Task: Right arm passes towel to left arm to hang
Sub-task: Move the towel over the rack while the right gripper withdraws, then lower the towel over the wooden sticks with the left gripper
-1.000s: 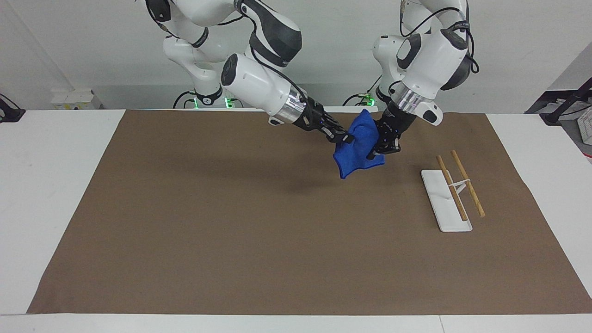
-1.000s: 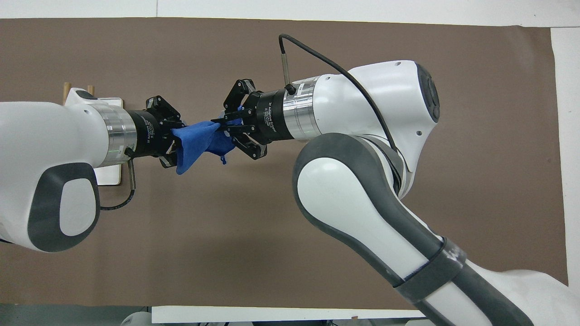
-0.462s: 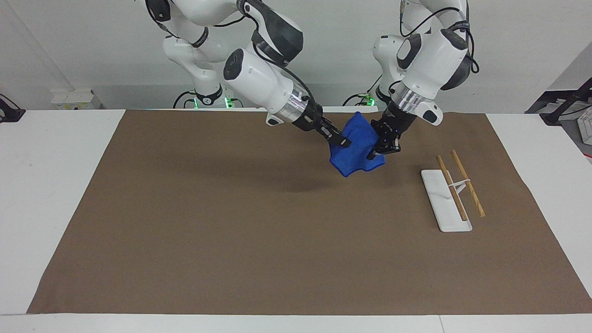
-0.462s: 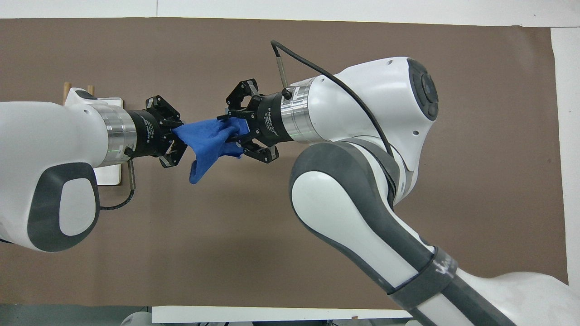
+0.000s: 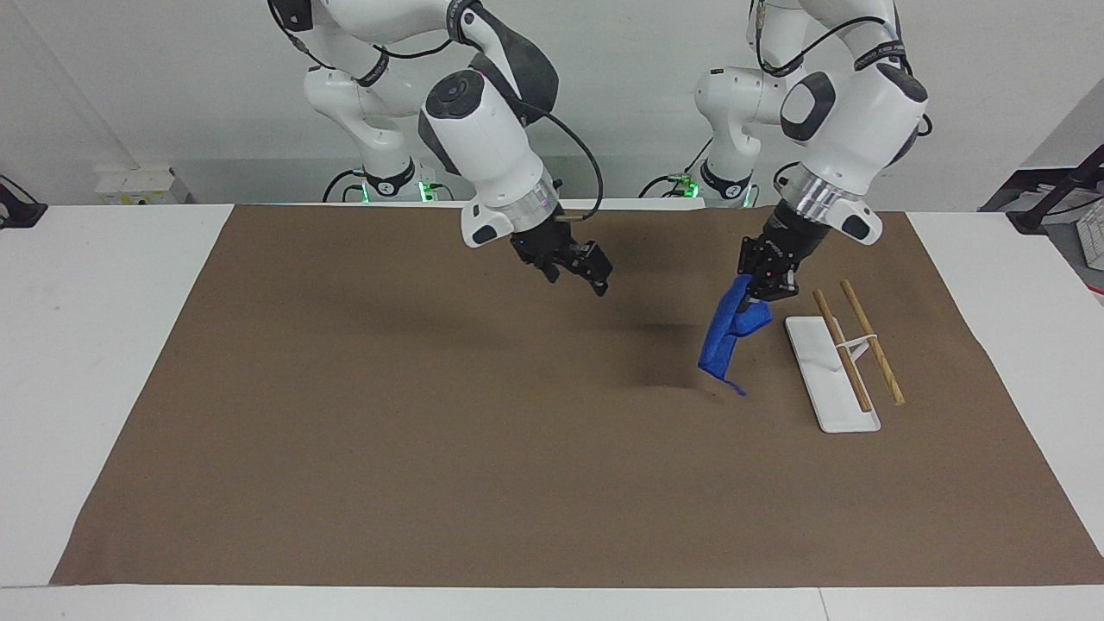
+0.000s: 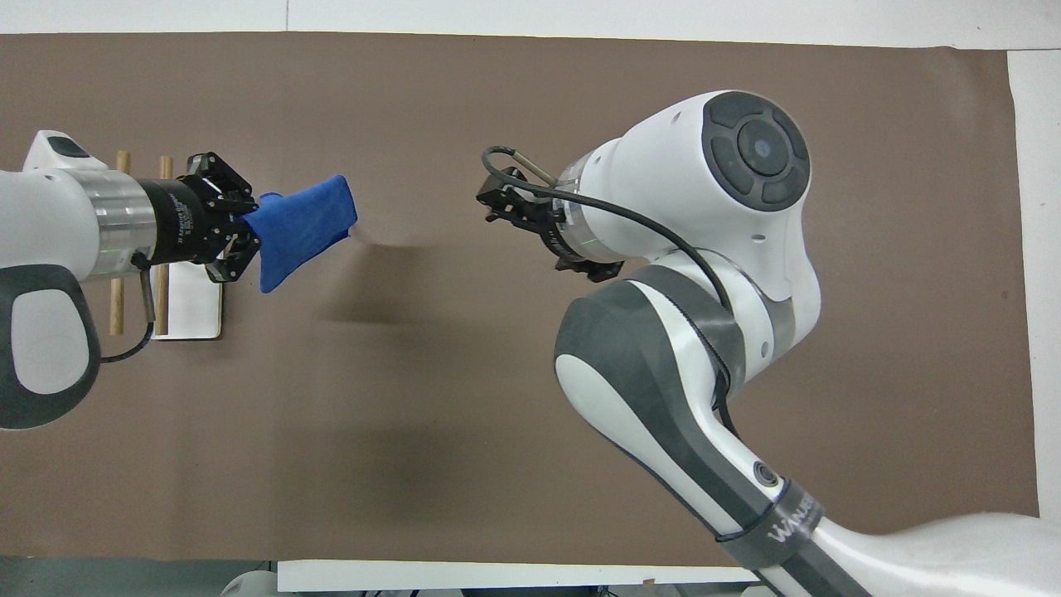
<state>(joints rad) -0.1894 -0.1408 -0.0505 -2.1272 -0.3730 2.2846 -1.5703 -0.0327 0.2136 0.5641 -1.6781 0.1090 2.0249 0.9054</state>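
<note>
Clearly my left end effector [image 5: 763, 280] grips the hanging towel [image 5: 729, 338] beside the rack [image 5: 832, 375], and my right end effector [image 5: 586, 269] is parted.

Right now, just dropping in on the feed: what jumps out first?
The bright blue towel dangles from the left gripper, in the air beside the white rack base with its two wooden rails, toward the left arm's end of the brown mat. The right gripper hangs over mid-mat holding nothing.
</note>
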